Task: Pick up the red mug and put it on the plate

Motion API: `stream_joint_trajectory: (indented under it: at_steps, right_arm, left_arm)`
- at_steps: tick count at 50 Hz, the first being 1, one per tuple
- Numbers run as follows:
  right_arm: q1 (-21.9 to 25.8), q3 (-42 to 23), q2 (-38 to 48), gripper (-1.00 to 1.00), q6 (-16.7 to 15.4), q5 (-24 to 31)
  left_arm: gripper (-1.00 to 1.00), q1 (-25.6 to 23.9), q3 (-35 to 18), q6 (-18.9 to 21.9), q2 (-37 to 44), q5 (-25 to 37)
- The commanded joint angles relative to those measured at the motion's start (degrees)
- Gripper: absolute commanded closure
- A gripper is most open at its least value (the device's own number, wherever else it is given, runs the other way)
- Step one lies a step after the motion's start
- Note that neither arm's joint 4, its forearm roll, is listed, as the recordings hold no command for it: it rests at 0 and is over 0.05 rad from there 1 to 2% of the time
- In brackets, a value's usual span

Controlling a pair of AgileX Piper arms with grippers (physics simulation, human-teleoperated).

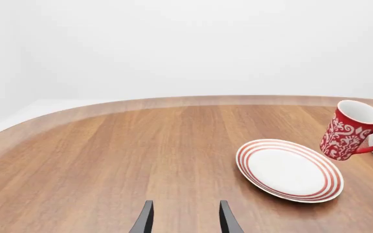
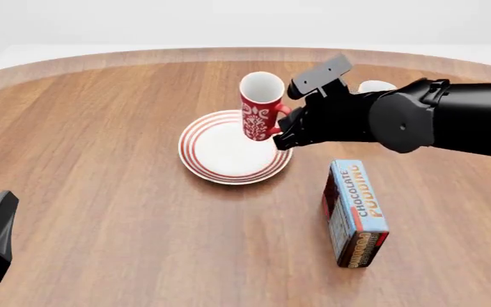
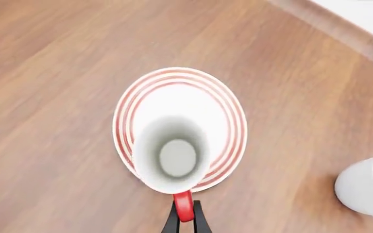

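Two arms are on my screens, and only the right one carries anything. My right gripper [image 2: 281, 135] is clamped on the red loop handle of the red mug [image 2: 260, 106]; in the right wrist view I see both fingers pinching that handle from either side. I have the mug lifted clear of the table [image 2: 100, 160], hanging over the plate [image 2: 202, 157], upright with only a slight tilt. From the front camera it sits above the plate's far right part; looking straight down through the right wrist camera, the mug's white inside covers the side of the plate nearest the gripper, rim rings showing around it. In the left wrist view I can see a clear gap between the mug's base and the plate.

My left gripper [image 1: 185, 218] has its fingers spread apart with nothing between them, low over bare wood, well away from the plate on its near left side.

Beyond the plate on its right, partly hidden by my right arm, stands a white mug [image 2: 375, 86]. A chocolate pudding box [image 2: 355, 212] lies flat on the table to the near right of the plate, apart from it.
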Motion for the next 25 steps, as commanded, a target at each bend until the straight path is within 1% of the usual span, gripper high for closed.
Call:
stream_joint_trajectory:
  at_steps: [1,8,19,25]
  right_arm:
    - [-0.76,-3.53,4.46,1.0,-0.22,-1.95]
    - [-0.81,-5.04,7.7,1.0,0.07,-3.55]
    - [-1.12,-7.47,11.38,1.0,0.07,-4.46]
    - [-1.32,-8.64,13.2,1.0,0.68,-5.15]
  left_arm:
    - [-1.0,0.0,0.0,0.0,0.0,0.0]
    - [-1.0,0.0,0.0,0.0,0.0,0.0]
    - [-1.0,0.0,0.0,0.0,0.0,0.0]
    - [-1.0,0.0,0.0,0.0,0.0,0.0]
